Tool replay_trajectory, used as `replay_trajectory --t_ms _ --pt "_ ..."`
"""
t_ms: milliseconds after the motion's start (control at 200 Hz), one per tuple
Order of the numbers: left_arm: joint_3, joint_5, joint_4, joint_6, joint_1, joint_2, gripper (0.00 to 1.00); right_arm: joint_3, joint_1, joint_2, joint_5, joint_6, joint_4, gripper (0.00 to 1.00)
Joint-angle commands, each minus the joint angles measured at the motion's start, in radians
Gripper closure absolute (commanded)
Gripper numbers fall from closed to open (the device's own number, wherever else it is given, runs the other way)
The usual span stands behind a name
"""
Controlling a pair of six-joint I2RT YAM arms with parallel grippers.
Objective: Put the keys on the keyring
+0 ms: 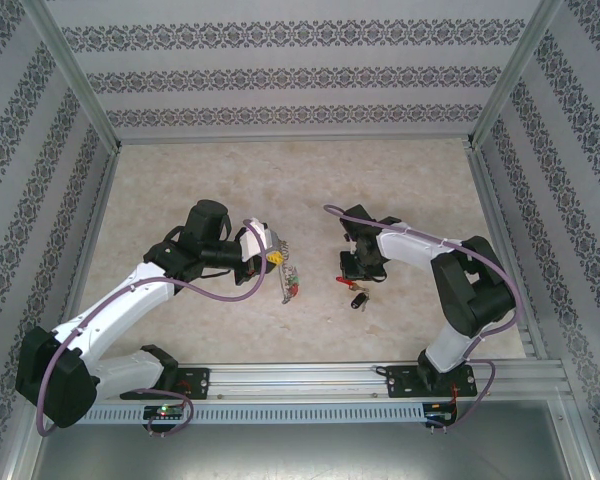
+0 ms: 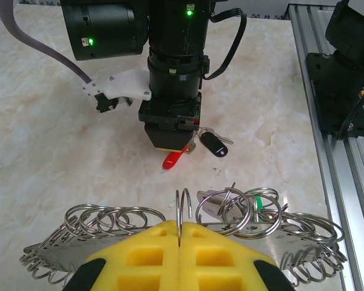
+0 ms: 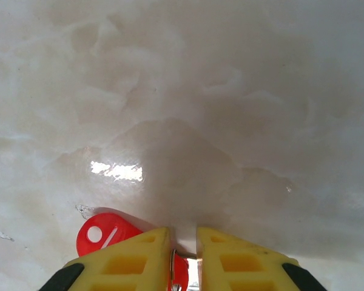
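Both grippers engaged mid-table, right on a key and left on the keyring.

Black key (image 2: 213,144) lies flat on the table (image 1: 420,180), nearest the arm bases and just right of the red key (image 3: 103,234). Right gripper (image 3: 183,254) stands over the red key with its fingers part open around it, a thin metal part in the slim gap and the red head poking out left. Further left, apart from both keys, is the keyring (image 2: 242,212). Left gripper (image 2: 179,233) has its fingers pressed tight on one wire loop, with bumpy coils spreading either side.
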Motion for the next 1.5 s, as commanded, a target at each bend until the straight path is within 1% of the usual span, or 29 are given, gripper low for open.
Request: replay_trajectory --t_ms 0,205,305,380,634,734,819,1119,1494 --pt "0.041 0.018 0.004 0.012 -0.012 -0.005 1.0 0.015 0.01 0.013 0.009 -0.015 -0.022 0.82" --pt "0.044 0.017 -0.003 0.016 -0.011 -0.004 1.0 0.006 0.013 -0.012 0.007 -0.012 -0.028 0.82" --pt "0.046 0.018 -0.004 0.015 -0.012 -0.002 1.0 0.006 0.015 -0.028 0.01 -0.012 -0.034 0.8" --pt "0.046 0.016 -0.003 0.015 -0.011 -0.004 1.0 0.007 0.016 -0.038 0.015 -0.015 -0.038 0.8" --pt "0.047 0.013 -0.011 0.013 -0.012 -0.014 1.0 0.007 0.019 -0.04 0.008 -0.019 -0.06 0.8" --pt "0.045 0.011 -0.009 0.01 -0.011 -0.017 1.0 -0.002 0.022 -0.051 0.005 -0.016 -0.05 0.77" --pt "0.046 0.01 -0.01 0.009 -0.011 -0.017 1.0 -0.001 0.023 -0.041 0.0 -0.019 -0.051 0.77" --pt "0.047 0.008 -0.02 0.01 -0.011 -0.021 1.0 0.005 0.024 -0.022 0.019 -0.025 -0.059 0.82" --pt "0.047 0.003 -0.018 0.009 -0.011 -0.017 1.0 0.014 0.027 -0.007 0.001 -0.032 -0.063 0.83"
